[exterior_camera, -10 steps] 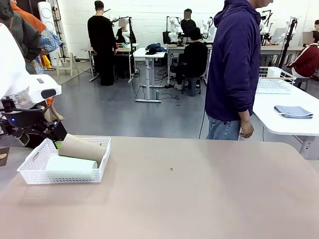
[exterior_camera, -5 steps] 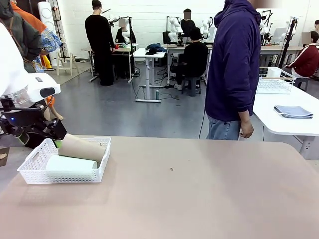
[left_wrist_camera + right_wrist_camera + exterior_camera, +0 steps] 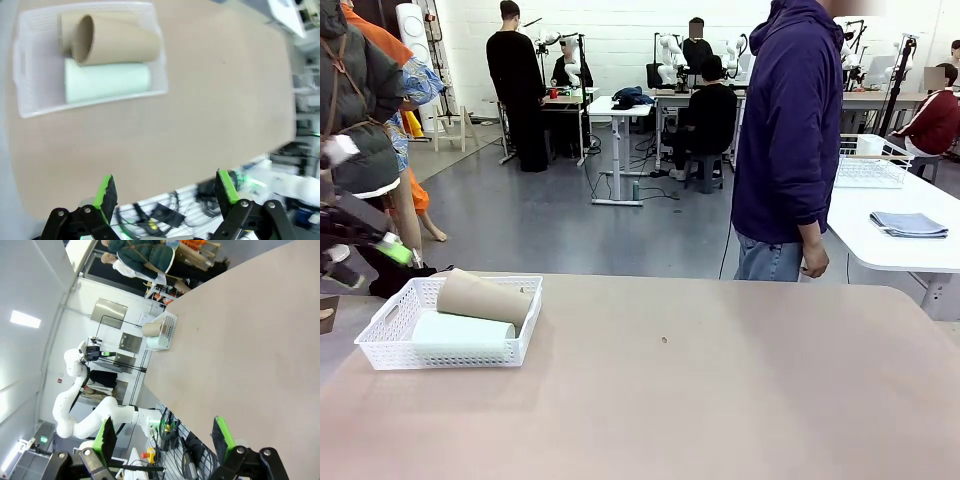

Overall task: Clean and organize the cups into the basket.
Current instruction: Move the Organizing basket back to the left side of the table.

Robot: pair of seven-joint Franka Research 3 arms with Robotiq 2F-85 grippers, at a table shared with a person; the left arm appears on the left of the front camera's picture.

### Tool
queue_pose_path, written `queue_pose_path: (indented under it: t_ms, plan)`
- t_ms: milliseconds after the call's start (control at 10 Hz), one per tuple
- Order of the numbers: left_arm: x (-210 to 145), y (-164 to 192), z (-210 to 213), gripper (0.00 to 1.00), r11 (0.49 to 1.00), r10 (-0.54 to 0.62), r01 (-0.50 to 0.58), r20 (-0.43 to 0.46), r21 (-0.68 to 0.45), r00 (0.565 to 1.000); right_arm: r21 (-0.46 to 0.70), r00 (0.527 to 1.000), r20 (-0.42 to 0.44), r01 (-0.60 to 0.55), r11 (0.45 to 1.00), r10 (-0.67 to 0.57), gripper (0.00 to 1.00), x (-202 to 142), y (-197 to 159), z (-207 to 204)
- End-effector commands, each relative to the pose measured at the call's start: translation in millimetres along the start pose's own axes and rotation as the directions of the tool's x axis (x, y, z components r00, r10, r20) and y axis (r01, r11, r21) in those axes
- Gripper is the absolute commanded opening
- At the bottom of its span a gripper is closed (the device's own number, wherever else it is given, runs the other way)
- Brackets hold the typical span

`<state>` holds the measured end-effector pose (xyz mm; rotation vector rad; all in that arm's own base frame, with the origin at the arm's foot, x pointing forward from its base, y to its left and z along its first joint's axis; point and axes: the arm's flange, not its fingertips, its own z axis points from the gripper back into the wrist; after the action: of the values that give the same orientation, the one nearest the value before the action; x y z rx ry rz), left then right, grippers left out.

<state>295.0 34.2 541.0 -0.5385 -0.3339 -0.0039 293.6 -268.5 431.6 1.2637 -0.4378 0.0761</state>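
While both grippers (image 3: 164,191) (image 3: 164,437) are held apart, tan cups (image 3: 483,298) and a mint cup (image 3: 462,331) are kept in the basket (image 3: 390,340) near the desk's (image 3: 720,400) left edge.

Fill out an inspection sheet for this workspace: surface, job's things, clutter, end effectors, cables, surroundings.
Surface: tan table, bare apart from a small dark speck near the middle.
Job's things: white basket at the table's left end holds the mint cup and two tan cups on their sides; one tan cup rests on top, tilted over the rim.
Clutter: nothing seen on the table.
End effectors: left end effector open, empty, raised away from the basket; right end effector open, empty, off the table edge.
Cables: a tangle below the table's near edge, in the left wrist view.
Surroundings: person in a purple hoodie stands at the far side; side table with a folded cloth and wire rack.
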Motion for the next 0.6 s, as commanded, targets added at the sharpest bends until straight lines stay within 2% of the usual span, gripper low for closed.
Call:
queue_pose_path:
  t_ms: [0, 200, 400, 500]
  plan:
    - [-12, 38, 26, 1.00, 0.991, 0.031, -0.036, -0.036, -0.132, 0.999, -0.009, 1.000, 0.006, -0.003, 1.000, 0.003, 1.00, -3, 0, -3]
    - [-21, 91, 51, 1.00, 0.955, 0.035, -0.056, -0.077, -0.292, 0.996, -0.009, 1.000, 0.006, -0.003, 1.000, 0.003, 1.00, -3, 0, -3]
    - [-19, 141, 65, 1.00, 0.917, 0.044, -0.067, -0.068, -0.393, 0.997, -0.009, 1.000, 0.006, -0.003, 1.000, 0.003, 1.00, -3, 0, -3]
    - [-16, 162, 69, 1.00, 0.872, 0.033, -0.064, -0.072, -0.484, 0.997, -0.009, 1.000, 0.006, -0.003, 1.000, 0.003, 1.00, -3, 0, -3]
